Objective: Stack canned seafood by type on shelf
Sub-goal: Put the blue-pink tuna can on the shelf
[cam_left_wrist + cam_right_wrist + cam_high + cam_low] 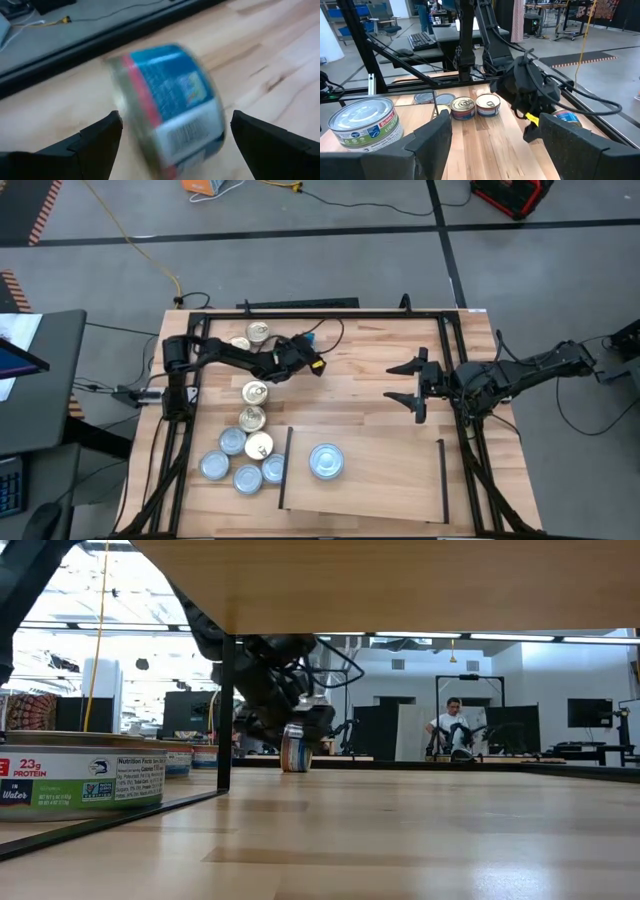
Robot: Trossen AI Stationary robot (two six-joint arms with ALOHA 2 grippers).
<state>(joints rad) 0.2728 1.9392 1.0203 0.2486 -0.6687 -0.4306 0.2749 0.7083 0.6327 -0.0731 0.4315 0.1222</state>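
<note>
My left fingers (pixel 318 364) sit in the upper middle of the high view, spread wide. Between them in my left wrist view stands a blurred blue tin (pixel 167 107) with a red band, tipped on its edge; neither finger (pixel 100 140) appears to touch it. In the low view that same tin stands on edge on the surface (pixel 370 355), just under the dark left arm.

My right fingers (pixel 418 387) hang right of center in the high view, also wide and holding nothing, pointing toward the left arm.

The shelf (pixel 380 480) lies at lower center of the high view, a black strip on each short side. One silvery-blue tin (pixel 326 461) sits on it near its left strip. The other tins cluster to the left of the shelf on the surface: gold-lidded ones (pixel 255 392) in a line running down from the upper left, silvery-blue ones (pixel 232 442) grouped at the lower left.

A person (pixel 452 728) sits far back in the room in the low view.
</note>
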